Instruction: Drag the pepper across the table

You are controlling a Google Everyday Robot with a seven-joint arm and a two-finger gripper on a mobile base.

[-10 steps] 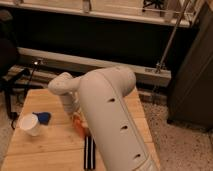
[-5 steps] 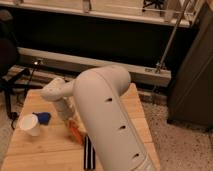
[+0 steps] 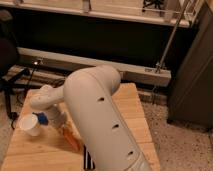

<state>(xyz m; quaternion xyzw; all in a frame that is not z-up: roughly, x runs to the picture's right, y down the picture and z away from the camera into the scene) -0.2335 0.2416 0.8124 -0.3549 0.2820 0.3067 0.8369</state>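
The pepper point(image 3: 72, 139) is a slim orange-red shape lying on the light-wood table point(image 3: 131, 107), left of centre and toward the front. My white arm fills the middle of the view. Its gripper point(image 3: 62, 125) reaches down at the pepper's upper end and seems to touch it. The arm hides part of the pepper and much of the table.
A white cup point(image 3: 30, 125) stands at the table's left side with a small blue object point(image 3: 42, 119) beside it, close to the gripper. A dark object point(image 3: 88, 161) lies at the front edge. A black chair point(image 3: 7, 60) stands to the left, a dark cabinet point(image 3: 192, 70) to the right.
The gripper has moved left and toward the table's front edge. The pepper has moved with it toward the front. The cup has not moved.
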